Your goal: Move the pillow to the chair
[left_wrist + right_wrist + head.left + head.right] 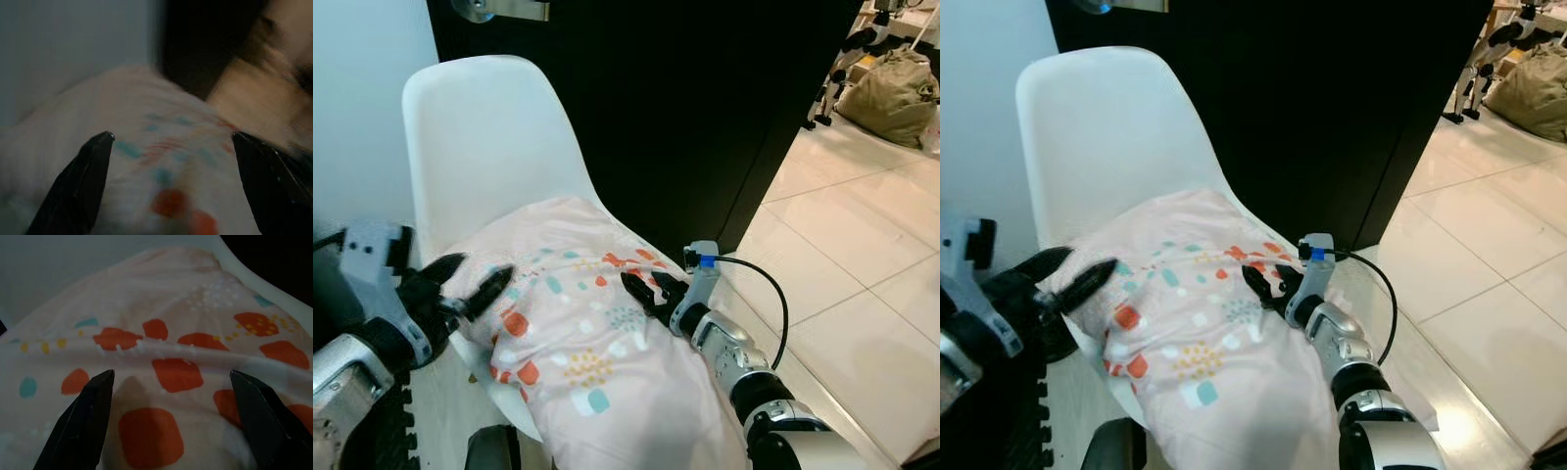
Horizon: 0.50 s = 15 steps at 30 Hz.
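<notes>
Left eye view has a white moulded plastic chair (499, 147), smooth and curved like a shell, filling the upper left and centre of the frame, its rounded back rising toward the top edge. On its seat lies the pillow (578, 323), a soft, plump cushion in pale pink cloth printed with orange, teal and yellow blotches and fine dotted patches; it runs from the centre of the frame down to the bottom edge and overhangs the seat's front rim.

At the lower left of the frame the left gripper (468, 284) sits at the pillow's left edge, its two long black fingers spread apart; in the left wrist view, which is blurred, the fingers (78, 186) stand wide with the printed cloth between them, though whether they touch the fabric is hard to judge. Right of centre the right gripper (646, 292) rests on top of the pillow, its fingers spread as well; the right wrist view shows the tapered black fingers (85, 423) set wide over creased cloth with orange squares.

Behind the chair a flat black panel (705, 108) spans the upper middle of the frame. Glossy pale floor tiles (862, 245) fill the right side, and a slumped olive sack (891, 93) sits in the upper right corner.
</notes>
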Motion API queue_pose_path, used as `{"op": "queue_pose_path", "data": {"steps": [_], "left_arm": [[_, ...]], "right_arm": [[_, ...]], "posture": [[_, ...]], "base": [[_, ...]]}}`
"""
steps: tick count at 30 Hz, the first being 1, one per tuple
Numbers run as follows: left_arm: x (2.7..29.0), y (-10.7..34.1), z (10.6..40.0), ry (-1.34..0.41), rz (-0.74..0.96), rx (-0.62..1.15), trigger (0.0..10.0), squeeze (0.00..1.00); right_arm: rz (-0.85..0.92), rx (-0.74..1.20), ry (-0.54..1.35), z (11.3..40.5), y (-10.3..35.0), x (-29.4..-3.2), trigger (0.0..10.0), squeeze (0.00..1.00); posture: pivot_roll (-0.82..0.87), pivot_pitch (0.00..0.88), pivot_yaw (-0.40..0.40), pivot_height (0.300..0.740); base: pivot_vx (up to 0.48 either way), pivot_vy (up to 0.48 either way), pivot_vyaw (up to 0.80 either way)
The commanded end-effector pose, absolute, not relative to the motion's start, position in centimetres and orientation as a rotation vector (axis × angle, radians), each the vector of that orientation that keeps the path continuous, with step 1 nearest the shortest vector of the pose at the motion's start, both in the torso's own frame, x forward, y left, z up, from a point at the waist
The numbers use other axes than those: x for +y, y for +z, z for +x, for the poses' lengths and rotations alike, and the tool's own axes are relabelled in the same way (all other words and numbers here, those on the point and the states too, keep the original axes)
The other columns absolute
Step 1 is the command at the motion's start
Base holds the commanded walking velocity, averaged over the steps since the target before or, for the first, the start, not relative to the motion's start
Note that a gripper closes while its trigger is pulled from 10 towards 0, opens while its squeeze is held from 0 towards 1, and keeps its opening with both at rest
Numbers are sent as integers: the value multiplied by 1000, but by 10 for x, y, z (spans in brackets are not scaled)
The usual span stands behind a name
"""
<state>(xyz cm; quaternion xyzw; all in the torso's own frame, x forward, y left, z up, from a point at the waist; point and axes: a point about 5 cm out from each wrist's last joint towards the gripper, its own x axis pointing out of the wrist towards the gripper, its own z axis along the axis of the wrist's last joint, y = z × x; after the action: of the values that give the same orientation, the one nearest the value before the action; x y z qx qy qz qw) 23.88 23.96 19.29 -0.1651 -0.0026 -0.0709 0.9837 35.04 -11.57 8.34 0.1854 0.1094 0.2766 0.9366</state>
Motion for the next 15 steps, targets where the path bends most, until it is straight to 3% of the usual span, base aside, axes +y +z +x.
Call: {"op": "queue_pose_path", "data": {"steps": [1, 4, 12, 13, 15], "left_arm": [[249, 173, 245, 35, -455, 12, 10000, 0], [239, 145, 251, 143, -573, 79, 10000, 0], [216, 111, 263, 102, -740, 181, 10000, 0], [212, 109, 268, 77, -769, 188, 10000, 0], [211, 108, 272, 63, -798, 190, 10000, 0]], "right_arm": [[346, 251, 566, 349, 79, -118, 10000, 1000], [326, 248, 570, 350, 81, -118, 10000, 1000], [337, 207, 588, 351, 87, -119, 10000, 1000], [390, 181, 623, 350, 90, -117, 10000, 0], [441, 156, 653, 349, 94, -115, 10000, 0]], "posture": [[201, 30, -181, 505], [200, 30, -185, 505], [187, 40, -185, 505], [184, 43, -185, 505], [178, 47, -181, 505]], "base": [[0, 0, 0], [0, 0, 0], [0, 0, 0], [0, 0, 0], [0, 0, 0]]}}
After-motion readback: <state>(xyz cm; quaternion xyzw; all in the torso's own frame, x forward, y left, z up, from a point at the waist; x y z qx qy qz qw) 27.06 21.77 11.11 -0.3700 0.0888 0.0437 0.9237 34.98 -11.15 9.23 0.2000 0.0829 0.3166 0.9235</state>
